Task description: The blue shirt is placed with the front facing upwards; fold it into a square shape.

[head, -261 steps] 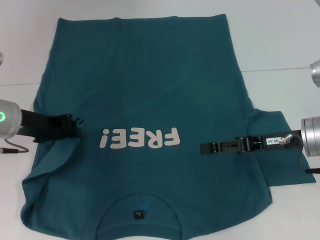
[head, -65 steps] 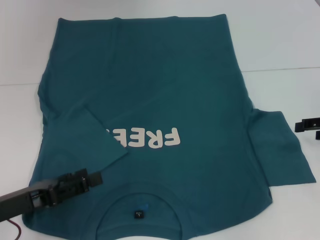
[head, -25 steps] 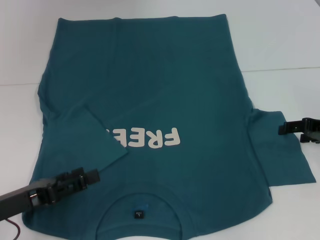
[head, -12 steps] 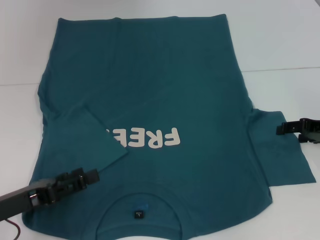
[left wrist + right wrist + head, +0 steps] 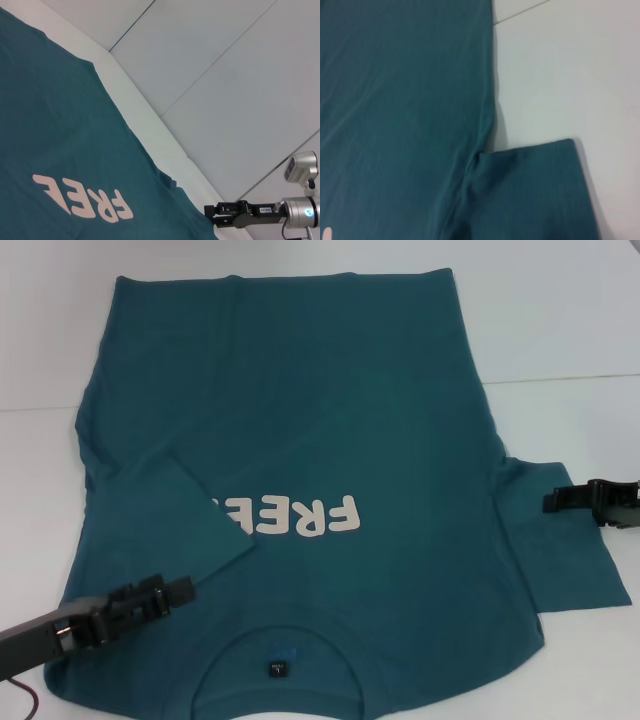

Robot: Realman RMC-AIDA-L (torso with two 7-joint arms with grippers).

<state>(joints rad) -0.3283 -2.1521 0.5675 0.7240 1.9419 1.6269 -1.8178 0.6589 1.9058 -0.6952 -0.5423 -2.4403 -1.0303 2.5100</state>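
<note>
Currently the blue shirt [image 5: 300, 440] lies flat and print-up across the middle of the table [image 5: 560, 330], collar at the near edge, long axis running near to far. Its left sleeve is folded inward; its right sleeve [image 5: 565, 550] lies spread toward the table's right edge. The right gripper [image 5: 548, 502] hovers over that sleeve, farther away than the left gripper [image 5: 185, 588] at the near-left shoulder. The right gripper's fingers are apart, though how widely cannot be determined; nor can the finger spread of the left.

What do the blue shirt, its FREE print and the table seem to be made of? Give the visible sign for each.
The blue shirt: soft matte knit, probably cotton; it creases and drapes limply. FREE print: flat cream film or ink, likely printed on, with crisp edges. Table: smooth, hard white surface, possibly laminate, with a thin seam line.
</note>
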